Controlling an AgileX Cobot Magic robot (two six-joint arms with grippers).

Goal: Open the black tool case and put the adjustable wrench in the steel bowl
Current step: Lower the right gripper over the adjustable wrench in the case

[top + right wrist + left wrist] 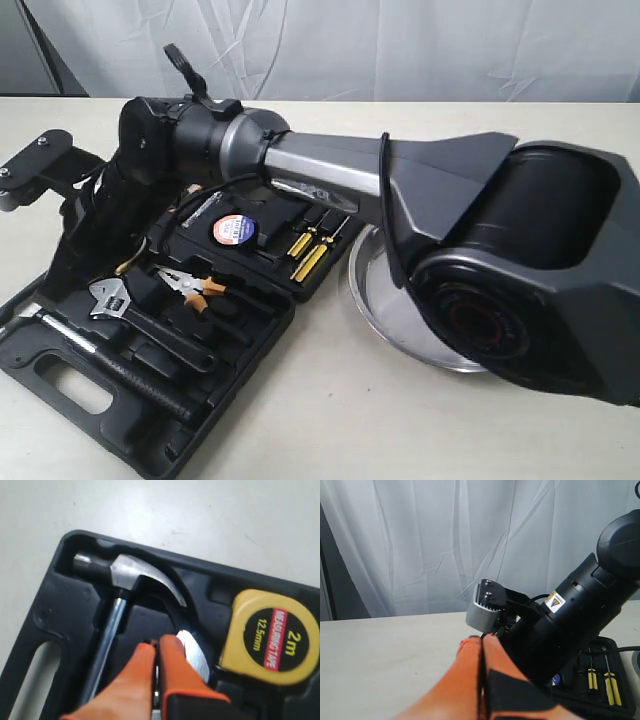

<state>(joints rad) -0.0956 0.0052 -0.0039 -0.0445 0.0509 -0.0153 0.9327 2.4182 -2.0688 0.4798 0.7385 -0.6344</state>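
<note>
We note soft, even, diffuse light and faint shadows. Glare marks the steel bowl (385,300) and hammer head (132,572). The right wrist view is blurred.

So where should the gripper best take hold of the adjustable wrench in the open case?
Probably by the black handle, near the middle, coming from above: the adjustable wrench lies flat in its recess, and the handle is narrow and straight.

tool case (250,345), steel bowl (385,300) on table (400,430)
</note>
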